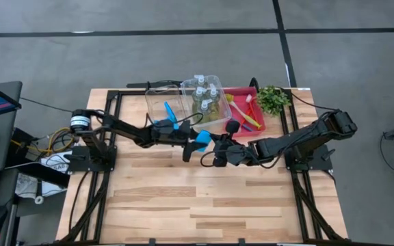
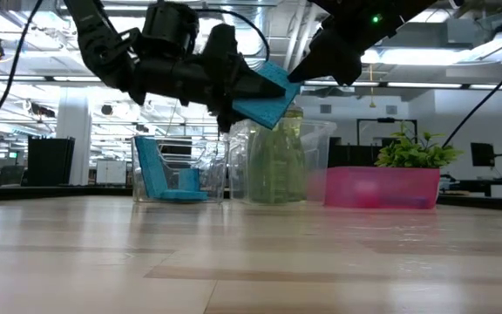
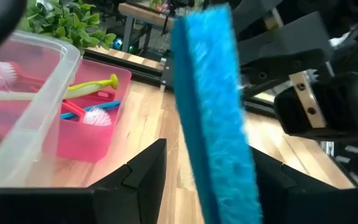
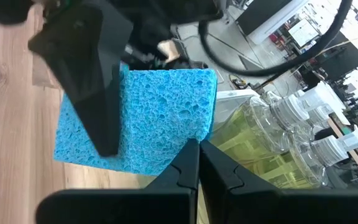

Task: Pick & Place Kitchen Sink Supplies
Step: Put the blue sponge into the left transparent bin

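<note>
Gripping a blue sponge (image 2: 267, 96) above the table (image 1: 183, 198), left gripper (image 1: 195, 141) fingers (image 3: 138, 171) clamp its faces beside the bottle bin (image 1: 207, 102). Right gripper (image 1: 215, 156) fingers closed, empty, just beside.

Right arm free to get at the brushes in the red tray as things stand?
Probably yes. The right gripper is shut and empty, just in front of the red tray, whose top is open with the brushes exposed. The sponge in the left gripper sits on its left.
</note>
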